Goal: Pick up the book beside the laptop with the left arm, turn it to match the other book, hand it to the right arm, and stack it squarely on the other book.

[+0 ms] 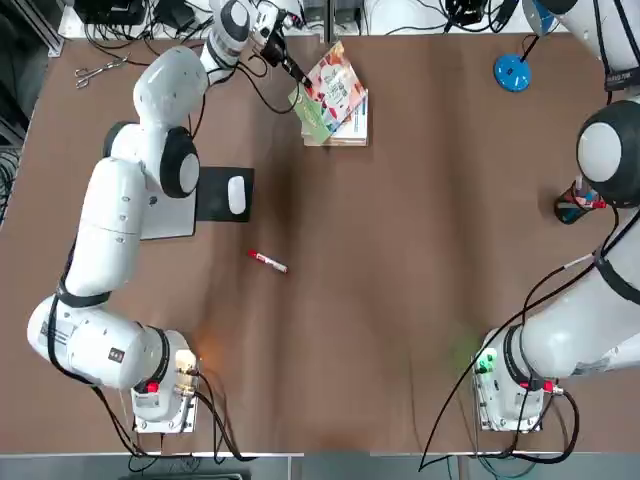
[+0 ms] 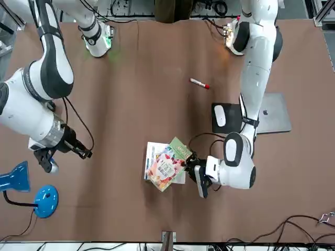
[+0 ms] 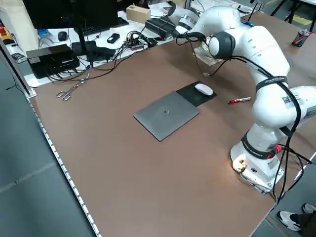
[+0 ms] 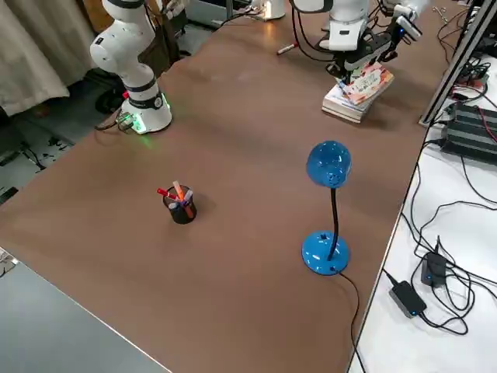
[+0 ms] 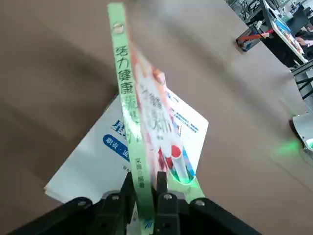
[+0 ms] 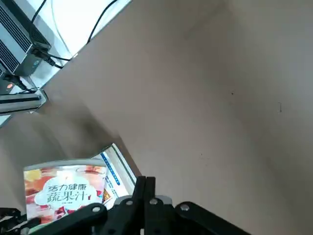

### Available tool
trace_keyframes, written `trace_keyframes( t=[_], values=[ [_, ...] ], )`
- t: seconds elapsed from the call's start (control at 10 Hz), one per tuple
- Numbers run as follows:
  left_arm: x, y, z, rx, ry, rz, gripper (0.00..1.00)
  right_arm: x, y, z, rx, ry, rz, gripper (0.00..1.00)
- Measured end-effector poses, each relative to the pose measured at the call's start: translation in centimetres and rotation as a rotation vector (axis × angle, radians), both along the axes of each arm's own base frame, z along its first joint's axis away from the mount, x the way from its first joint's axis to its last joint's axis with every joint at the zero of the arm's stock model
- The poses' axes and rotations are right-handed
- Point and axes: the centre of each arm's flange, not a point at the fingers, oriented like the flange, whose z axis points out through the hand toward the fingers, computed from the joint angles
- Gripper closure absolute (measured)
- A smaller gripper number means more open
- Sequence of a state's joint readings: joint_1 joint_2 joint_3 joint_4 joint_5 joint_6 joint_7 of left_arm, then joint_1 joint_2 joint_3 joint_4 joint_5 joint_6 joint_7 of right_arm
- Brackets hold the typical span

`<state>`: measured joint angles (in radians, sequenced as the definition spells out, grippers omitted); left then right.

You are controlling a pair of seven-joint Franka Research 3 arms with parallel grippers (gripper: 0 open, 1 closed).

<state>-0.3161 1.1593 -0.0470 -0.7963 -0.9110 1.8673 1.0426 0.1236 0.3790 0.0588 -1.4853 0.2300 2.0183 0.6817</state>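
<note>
– where's the book (image 5: 142,122)?
– twelve o'clock, tilted over the other book (image 5: 93,156); left gripper (image 5: 145,188) pinches its green edge, plain only from the wrist.
– the right gripper (image 6: 145,188)?
– shut, empty. cup (image 4: 181,206) holds pens.

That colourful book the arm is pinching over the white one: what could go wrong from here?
The left gripper holds the book only by its green spine edge, so the thin paperback could sag or slip. It hangs askew over the other book, so released now it would land crooked. The right gripper is shut and off to the side, so the handover looks skipped.
</note>
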Motion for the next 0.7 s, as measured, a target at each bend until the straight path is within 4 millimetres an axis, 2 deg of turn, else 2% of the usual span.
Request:
trace_keyframes(
  t=[0.3, 0.5, 0.7],
  values=[
    [-0.4, -0.9, -0.7, -0.007, -0.062, -0.049, 0.73, 0.0, 0.3, -0.3, -0.001, 0.005, 0.004, 0.97],
    [-0.5, -1.2, -1.2, -0.006, -0.092, -0.076, 0.61, 0.0, 0.6, -0.4, -0.001, 0.006, 0.009, 0.97],
    [-0.5, -1.2, -1.4, -0.01, -0.121, -0.092, 0.57, -0.1, 1.1, -0.4, 0.0, 0.006, 0.017, 0.97]
  ],
)
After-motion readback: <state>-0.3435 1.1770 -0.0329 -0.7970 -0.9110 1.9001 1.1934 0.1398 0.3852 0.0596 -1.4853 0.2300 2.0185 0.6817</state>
